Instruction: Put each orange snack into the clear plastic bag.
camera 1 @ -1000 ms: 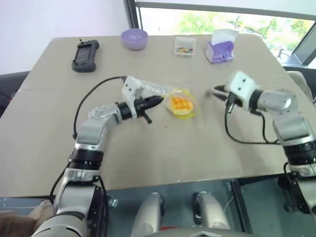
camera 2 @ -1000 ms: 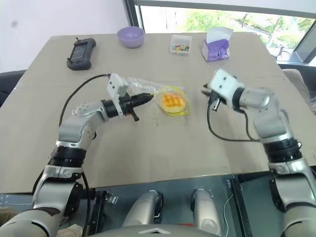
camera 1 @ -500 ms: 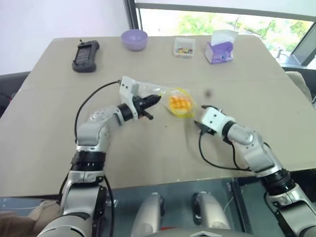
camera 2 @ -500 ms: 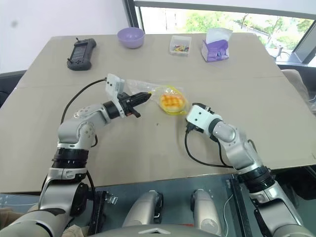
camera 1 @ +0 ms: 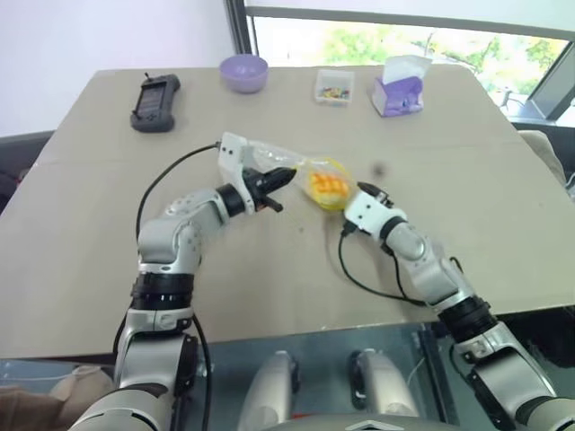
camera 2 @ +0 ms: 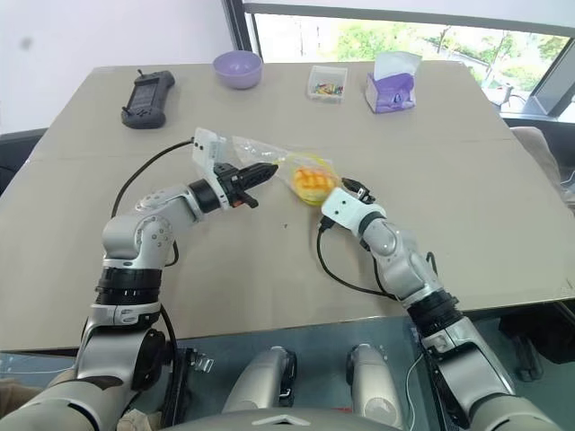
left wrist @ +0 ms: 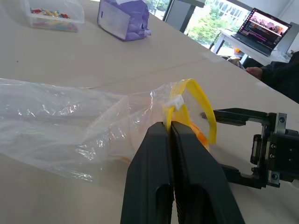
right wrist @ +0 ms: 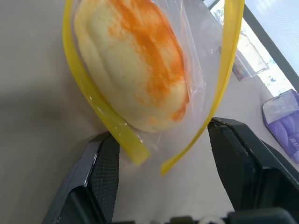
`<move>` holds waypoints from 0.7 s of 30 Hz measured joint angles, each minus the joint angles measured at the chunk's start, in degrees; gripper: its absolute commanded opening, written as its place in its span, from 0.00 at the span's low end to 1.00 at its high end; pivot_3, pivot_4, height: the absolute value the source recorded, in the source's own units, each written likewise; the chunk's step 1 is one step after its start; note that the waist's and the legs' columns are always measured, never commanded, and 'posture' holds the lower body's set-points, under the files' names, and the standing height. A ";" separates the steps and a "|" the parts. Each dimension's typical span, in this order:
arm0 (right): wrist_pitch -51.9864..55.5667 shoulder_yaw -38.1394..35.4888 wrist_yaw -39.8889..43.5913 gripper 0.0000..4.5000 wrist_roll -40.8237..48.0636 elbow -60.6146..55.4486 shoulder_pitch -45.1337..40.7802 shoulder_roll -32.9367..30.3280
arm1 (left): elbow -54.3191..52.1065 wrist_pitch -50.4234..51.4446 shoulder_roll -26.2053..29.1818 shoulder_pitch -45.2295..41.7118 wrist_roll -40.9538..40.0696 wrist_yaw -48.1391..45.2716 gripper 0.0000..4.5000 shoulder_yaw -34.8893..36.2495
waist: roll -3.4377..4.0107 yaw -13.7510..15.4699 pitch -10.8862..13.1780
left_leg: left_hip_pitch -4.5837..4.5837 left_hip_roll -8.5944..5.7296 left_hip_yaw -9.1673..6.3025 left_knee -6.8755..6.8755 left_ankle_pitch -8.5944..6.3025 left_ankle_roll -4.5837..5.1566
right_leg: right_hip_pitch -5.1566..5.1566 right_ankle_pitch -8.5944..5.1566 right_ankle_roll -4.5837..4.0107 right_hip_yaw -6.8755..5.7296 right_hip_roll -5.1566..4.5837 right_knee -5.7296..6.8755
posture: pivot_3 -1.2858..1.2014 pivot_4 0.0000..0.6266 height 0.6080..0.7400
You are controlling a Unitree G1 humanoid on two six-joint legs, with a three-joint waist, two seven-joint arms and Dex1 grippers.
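The clear plastic bag lies mid-table, its yellow seal strip looped open at the mouth. My left gripper is shut on that strip and holds the mouth up. The orange snack sits in the bag's mouth, seen through the plastic; it also shows as an orange-yellow lump between the two grippers. My right gripper is open, right at the mouth, with one finger on either side of the strip's loose ends and nothing held.
At the table's far edge stand a purple bowl, a small clear box of colourful bits and a purple tissue pack. A black handheld device lies at the far left. Bare tabletop lies around the bag.
My right arm has swung down and left from beside the bag to its mouth, and its jaws have opened wider. The left gripper kept its hold on the strip and rolled slightly.
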 measured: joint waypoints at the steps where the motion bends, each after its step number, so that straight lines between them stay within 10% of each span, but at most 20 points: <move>1: -0.22 -0.10 -0.09 0.53 0.27 0.48 0.00 0.27 | -0.27 0.05 -0.09 0.01 -0.17 0.14 0.00 0.11 | 0.00 -0.01 0.00 | 0.00 0.00 0.00 0.00 0.00 0.00 | 0.00 0.00 0.00 0.00 0.00 0.00 | 0.52 0.24 1.00; 7: -0.17 -0.84 0.74 0.01 2.10 1.60 0.01 0.65 | -0.79 0.26 -0.11 0.10 -0.27 0.32 0.00 0.24 | 0.00 0.08 0.00 | -0.03 0.00 -0.01 0.00 0.00 0.00 | -0.01 0.00 0.00 0.00 0.00 -0.01 | 0.52 0.24 1.00; 21: 0.50 -7.57 21.62 0.01 11.13 -3.47 -12.40 -19.06 | 0.93 -11.68 4.37 -2.31 6.13 -8.79 0.00 -6.57 | 0.08 0.18 0.07 | -0.11 -0.03 0.04 -0.06 -0.02 0.03 | -0.05 0.00 0.00 -0.01 -0.01 -0.13 | 0.52 0.24 1.00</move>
